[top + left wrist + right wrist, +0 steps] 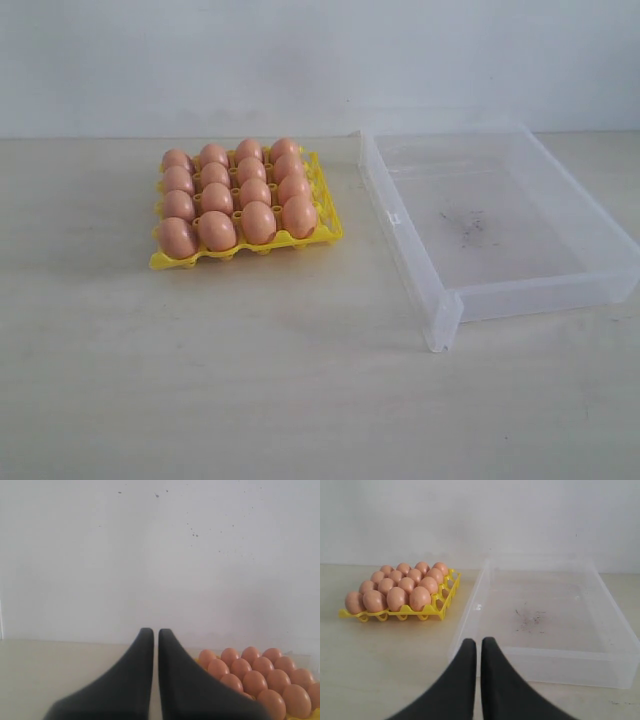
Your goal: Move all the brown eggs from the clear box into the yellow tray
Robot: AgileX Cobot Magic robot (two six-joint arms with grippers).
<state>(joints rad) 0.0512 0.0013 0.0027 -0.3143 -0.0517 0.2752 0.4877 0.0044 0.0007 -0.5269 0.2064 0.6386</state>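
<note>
Several brown eggs (237, 192) fill the cups of the yellow tray (327, 229), which sits left of centre on the table. To its right lies the clear box (443, 320) with no egg inside, only dark scuffs on its bottom. The eggs (399, 587), the tray (451, 590) and the box (470, 607) also show in the right wrist view. My right gripper (478, 641) is shut and holds nothing, hanging short of the box's near wall. My left gripper (156, 631) is shut and holds nothing, with the eggs (260, 677) off to one side. Neither gripper appears in the exterior view.
The pale tabletop (250, 370) spreads around the tray and the box. A white wall (300, 60) rises right behind the table's far edge.
</note>
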